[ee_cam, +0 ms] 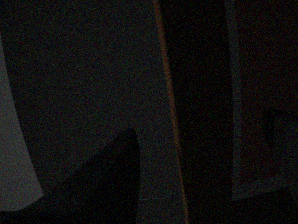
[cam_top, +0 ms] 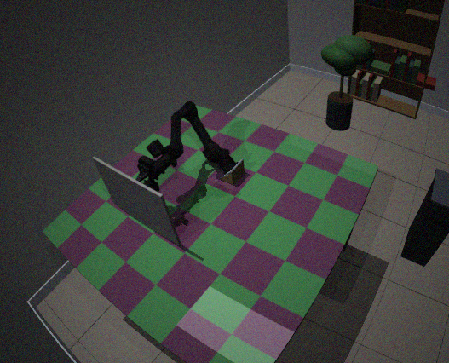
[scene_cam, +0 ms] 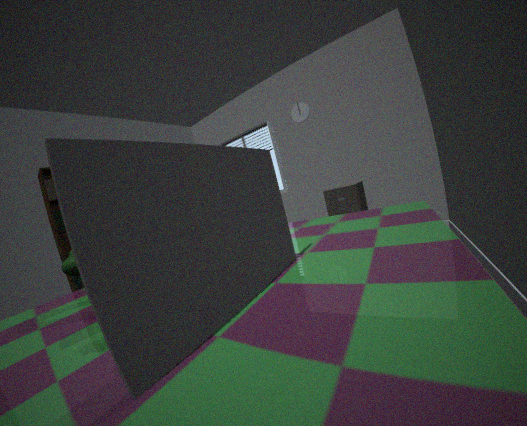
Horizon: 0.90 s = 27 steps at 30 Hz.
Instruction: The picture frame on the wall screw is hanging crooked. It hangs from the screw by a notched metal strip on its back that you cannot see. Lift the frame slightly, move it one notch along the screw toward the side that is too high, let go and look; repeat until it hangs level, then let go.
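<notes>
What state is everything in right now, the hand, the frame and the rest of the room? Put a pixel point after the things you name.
Hand (cam_top: pixel 142 175) (ee_cam: pixel 201 129): partly open.
Frame (ee_cam: pixel 202 75): upright; level or crooked, cannot tell.
Panel (cam_top: pixel 140 204) (scene_cam: pixel 179 240): standing upright.
Arm (cam_top: pixel 189 110): bent, reaching to the panel.
Blind (scene_cam: pixel 256 138): partly lowered.
Plant (cam_top: pixel 346 53) (scene_cam: pixel 70 265): upright, potted.
Bookshelf (cam_top: pixel 391 43) (scene_cam: pixel 44 175): standing, partly filled with books.

Upright panel (cam_top: pixel 131 198) (scene_cam: pixel 179 250): on checkered table (cam_top: pixel 255 221) (scene_cam: pixel 409 300), toward 8 o'clock from arm base in top view.
Gripper (cam_top: pixel 142 175) (ee_cam: pixel 201 129): near panel, on its arm-base side.
Potted plant (cam_top: pixel 339 112): on floor, 1 o'clock from table.
Bookshelf (cam_top: pixel 425 72): behind plant.
Wall clock (scene_cam: pixel 300 112): 2 o'clock from window (scene_cam: pixel 254 137), exterior view.
</notes>
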Tool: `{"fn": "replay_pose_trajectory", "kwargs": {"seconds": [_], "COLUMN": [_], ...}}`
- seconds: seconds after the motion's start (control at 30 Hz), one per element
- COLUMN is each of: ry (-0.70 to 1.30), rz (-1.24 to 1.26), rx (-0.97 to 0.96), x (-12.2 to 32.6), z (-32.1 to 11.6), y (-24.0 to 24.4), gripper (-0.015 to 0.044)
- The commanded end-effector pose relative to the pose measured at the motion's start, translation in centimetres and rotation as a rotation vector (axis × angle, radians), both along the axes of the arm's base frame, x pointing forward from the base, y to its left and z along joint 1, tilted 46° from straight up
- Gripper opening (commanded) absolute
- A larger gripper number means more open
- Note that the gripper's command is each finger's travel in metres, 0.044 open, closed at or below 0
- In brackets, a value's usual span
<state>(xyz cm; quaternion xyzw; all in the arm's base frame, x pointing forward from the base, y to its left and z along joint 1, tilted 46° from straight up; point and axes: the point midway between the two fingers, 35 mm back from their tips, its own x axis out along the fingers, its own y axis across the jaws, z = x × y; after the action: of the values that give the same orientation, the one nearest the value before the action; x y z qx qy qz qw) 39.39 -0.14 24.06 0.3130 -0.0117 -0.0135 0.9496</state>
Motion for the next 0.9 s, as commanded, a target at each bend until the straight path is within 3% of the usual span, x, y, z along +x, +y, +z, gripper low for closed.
{"fn": "replay_pose_trajectory", "kwargs": {"seconds": [0.0, 0.07, 0.3, 0.57, 0.87], "ry": [-0.003, -0.003, -0.003, -0.003, -0.003], "rz": [0.004, 0.004, 0.004, 0.004, 0.004], "rx": [0.004, 0.004, 0.004, 0.004, 0.004], "x": [0.03, 0.03, 0.03, 0.03, 0.02], "z": [0.11, 0.11, 0.11, 0.11, 0.11], "y": [0.11, 0.11, 0.11, 0.11, 0.11], "gripper": [0.026, 0.026, 0.0076, 0.0003, 0.0]}}
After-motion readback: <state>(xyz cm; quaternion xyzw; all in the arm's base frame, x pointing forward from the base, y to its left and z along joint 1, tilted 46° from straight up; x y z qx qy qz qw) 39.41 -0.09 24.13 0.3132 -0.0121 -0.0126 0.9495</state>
